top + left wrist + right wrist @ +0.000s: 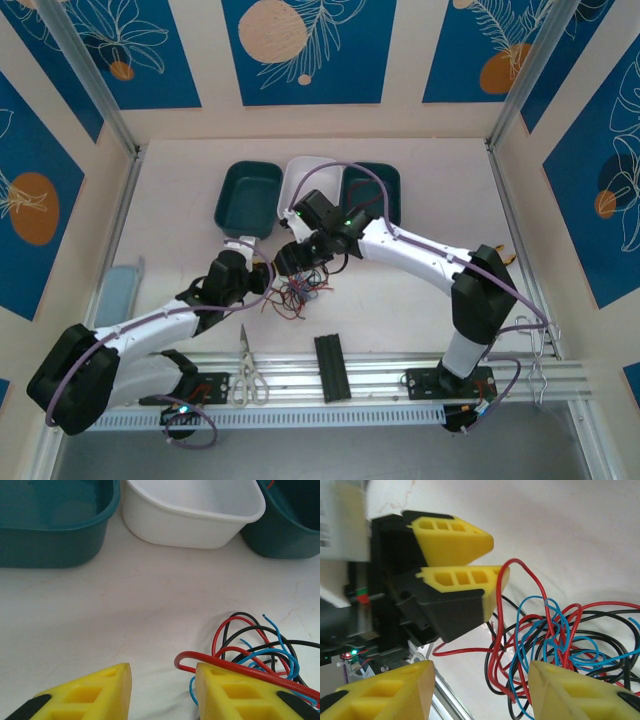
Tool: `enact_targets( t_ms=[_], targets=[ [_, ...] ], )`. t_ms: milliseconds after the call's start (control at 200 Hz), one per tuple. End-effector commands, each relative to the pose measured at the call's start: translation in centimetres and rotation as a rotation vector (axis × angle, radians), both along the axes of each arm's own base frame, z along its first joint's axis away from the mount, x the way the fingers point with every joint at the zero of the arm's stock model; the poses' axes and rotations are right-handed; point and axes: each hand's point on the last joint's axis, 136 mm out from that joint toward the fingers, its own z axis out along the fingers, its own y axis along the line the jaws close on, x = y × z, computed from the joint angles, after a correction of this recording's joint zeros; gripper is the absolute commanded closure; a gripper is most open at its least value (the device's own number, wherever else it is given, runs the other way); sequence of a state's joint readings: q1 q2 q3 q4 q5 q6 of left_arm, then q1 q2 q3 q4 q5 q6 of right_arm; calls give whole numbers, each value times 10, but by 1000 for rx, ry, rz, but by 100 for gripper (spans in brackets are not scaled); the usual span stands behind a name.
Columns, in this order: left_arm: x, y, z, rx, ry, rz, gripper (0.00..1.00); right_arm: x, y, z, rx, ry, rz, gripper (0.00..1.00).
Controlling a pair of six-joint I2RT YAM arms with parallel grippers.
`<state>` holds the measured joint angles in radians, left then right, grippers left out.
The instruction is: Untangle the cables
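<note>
While the cables are lying knotted in the middle of the counter, the left fingers and right fingers are hovering released at the tangle, seemingly preparing to pinch separate strands and pull apart.

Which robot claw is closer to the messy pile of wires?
The right gripper: its open fingers sit on either side of the cables. The left gripper, also open, is at the tangle's edge, with one red loop lying over a finger.
</note>
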<state>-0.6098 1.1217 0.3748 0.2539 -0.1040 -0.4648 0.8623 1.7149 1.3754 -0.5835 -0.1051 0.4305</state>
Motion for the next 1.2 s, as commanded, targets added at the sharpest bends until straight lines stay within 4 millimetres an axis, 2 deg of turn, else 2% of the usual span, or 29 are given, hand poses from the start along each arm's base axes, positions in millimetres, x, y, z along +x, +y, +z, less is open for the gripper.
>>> enact_targets(
  t_ms=[0, 275, 385, 415, 555, 700, 740, 775, 880, 1005, 1195],
  targets=[
    [9, -5, 17, -49, -32, 4, 61, -8, 7, -14, 6, 61, 12, 48],
    [9, -4, 18, -54, -34, 6, 62, -1, 6, -38, -10, 100, -26, 58],
    [8, -4, 17, -53, -32, 7, 62, 1, 7, -42, -12, 108, -33, 66],
    [8, -3, 16, -53, -30, 8, 62, 2, 7, -43, -12, 109, -37, 71],
    [7, -2, 17, -53, -32, 12, 62, 9, 3, -34, 0, 93, -65, 100],
    [7, 6, 22, -49, -45, 39, 60, 20, -7, -11, 20, 34, -106, 100],
    [6, 7, 24, -48, -51, 45, 56, 23, -10, -4, 28, 17, -118, 100],
    [6, 9, 26, -51, -57, 48, 47, 26, -13, 2, 35, 3, -131, 100],
    [6, 10, 32, -54, -78, 45, 31, 32, -17, 22, 71, -34, -158, 100],
    [5, 9, 38, -58, -97, 31, 1, 40, -17, 48, 121, -86, -174, 100],
    [6, 8, 44, -61, -124, 16, 0, 53, -13, 87, 180, -194, -174, 100]
  ],
)
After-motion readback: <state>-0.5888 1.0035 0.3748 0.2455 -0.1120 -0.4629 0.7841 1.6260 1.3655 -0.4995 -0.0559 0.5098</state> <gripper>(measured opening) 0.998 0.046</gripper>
